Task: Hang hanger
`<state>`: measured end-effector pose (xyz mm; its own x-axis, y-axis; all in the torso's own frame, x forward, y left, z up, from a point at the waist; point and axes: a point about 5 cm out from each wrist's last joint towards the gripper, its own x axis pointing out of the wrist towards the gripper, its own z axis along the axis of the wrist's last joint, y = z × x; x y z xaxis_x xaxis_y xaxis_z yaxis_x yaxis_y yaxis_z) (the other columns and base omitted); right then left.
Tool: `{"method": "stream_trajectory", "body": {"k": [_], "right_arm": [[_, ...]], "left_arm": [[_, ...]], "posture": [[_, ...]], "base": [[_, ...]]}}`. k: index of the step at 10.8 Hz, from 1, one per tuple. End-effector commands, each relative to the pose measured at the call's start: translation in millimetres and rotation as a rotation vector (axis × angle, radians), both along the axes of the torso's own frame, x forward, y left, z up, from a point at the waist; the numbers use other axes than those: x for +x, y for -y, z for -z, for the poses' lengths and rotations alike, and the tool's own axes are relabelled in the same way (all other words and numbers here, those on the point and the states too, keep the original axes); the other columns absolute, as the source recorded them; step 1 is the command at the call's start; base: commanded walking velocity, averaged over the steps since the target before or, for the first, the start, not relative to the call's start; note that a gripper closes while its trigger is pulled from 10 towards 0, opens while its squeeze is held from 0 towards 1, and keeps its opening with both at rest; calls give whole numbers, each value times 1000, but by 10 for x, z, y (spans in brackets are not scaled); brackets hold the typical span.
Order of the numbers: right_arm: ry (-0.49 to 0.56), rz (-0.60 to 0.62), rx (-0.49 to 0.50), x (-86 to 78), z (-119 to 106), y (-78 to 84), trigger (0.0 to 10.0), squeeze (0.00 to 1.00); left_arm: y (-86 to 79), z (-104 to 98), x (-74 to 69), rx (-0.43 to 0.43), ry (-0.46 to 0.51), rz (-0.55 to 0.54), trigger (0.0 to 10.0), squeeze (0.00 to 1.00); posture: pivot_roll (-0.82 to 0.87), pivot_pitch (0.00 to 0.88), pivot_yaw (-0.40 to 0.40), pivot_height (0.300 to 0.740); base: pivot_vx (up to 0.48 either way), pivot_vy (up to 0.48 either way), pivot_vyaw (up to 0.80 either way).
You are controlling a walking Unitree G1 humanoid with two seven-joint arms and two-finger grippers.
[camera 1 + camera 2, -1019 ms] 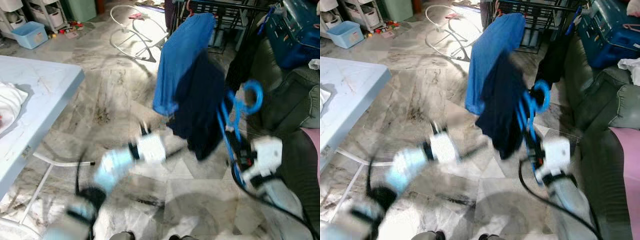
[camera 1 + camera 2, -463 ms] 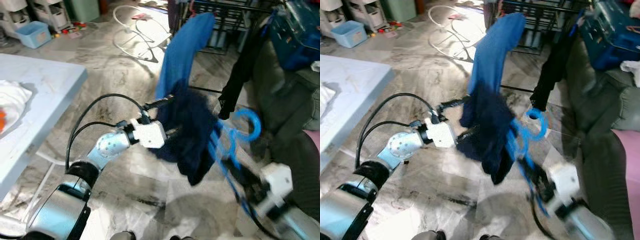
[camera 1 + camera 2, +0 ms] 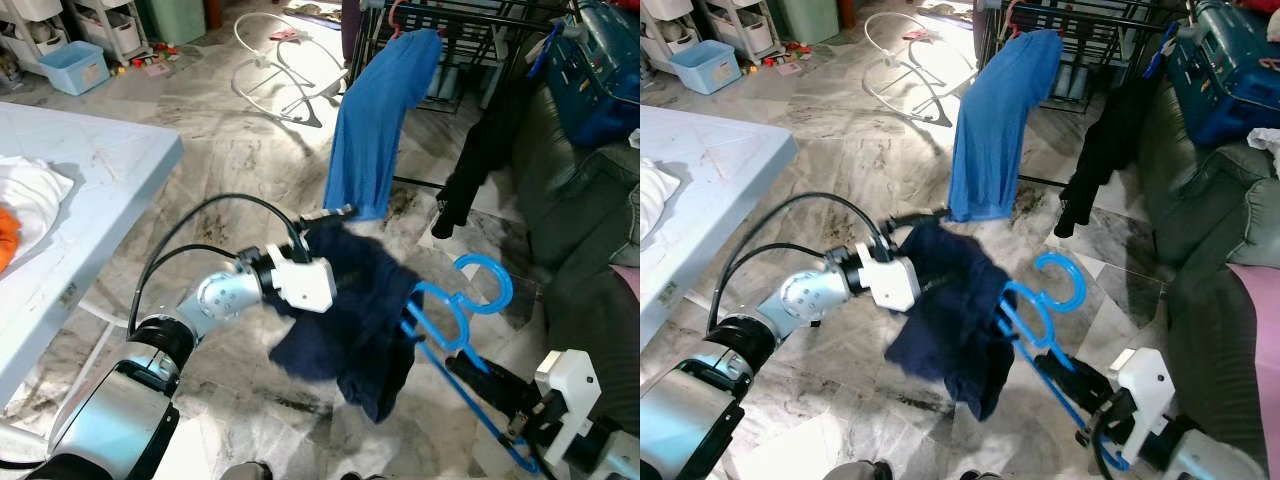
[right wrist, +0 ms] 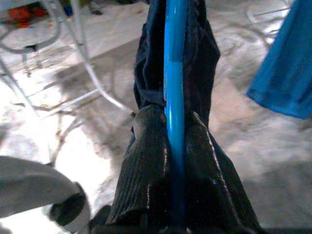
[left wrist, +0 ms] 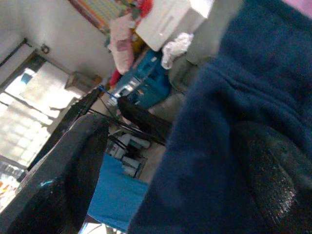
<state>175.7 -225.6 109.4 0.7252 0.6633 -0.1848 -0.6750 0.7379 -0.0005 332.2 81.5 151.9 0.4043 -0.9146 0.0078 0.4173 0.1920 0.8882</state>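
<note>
A bright blue plastic hanger points up and away from my right gripper, which is shut on its right shoulder low at the right. A dark navy garment drapes over the hanger's left shoulder, below the hook. My left gripper reaches into the top of that garment from the left. In the left wrist view its black fingers stand apart with navy cloth bunched between them. The black drying rack stands at the back, with a blue garment and a black one hanging on it.
A pale blue table with a white cloth is at the left. A dark sofa and a blue case line the right. A white wire frame lies on the marble floor beyond.
My right gripper has dropped lower and nearer with the hanger. My left gripper moved a little at the navy garment, which now spreads out to the left. The camera also shifted slightly.
</note>
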Motion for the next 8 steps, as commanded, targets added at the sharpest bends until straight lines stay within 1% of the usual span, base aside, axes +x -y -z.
{"method": "stream_trajectory", "body": {"k": [1, 2, 4, 5, 6, 7, 8], "right_arm": [[50, -43, 16, 11, -153, -8, 10000, 0], [42, -75, 6, 10, -167, -17, 10000, 0], [25, -124, 4, -13, -194, -50, 10000, 0], [4, -160, 3, -56, -201, -74, 10000, 0], [-42, -214, -11, -131, -181, -89, 10000, 0], [-78, -240, -53, -183, -145, -54, 10000, 0], [-91, -251, -84, -199, -137, -13, 10000, 0]], "left_arm": [[8, -9, 4, 41, 21, 20, 10000, 1000], [18, 62, -31, 115, -3, 66, 10000, 0], [12, 144, -58, 202, -28, 102, 10000, 0], [9, 199, -55, 259, -61, 108, 10000, 0], [-5, 242, -43, 312, -72, 101, 10000, 0], [-11, 234, -20, 315, -77, 84, 10000, 0], [-18, 242, -15, 326, -93, 82, 10000, 0]], "posture": [[97, 114, -61, 740], [95, 116, -57, 740], [89, 117, -49, 740], [89, 118, -50, 740], [86, 118, -49, 740], [85, 118, -49, 740], [84, 121, -48, 740]], "base": [[0, 0, 0], [0, 0, 0], [0, 0, 0], [0, 0, 0], [0, 0, 0], [0, 0, 0], [0, 0, 0]]}}
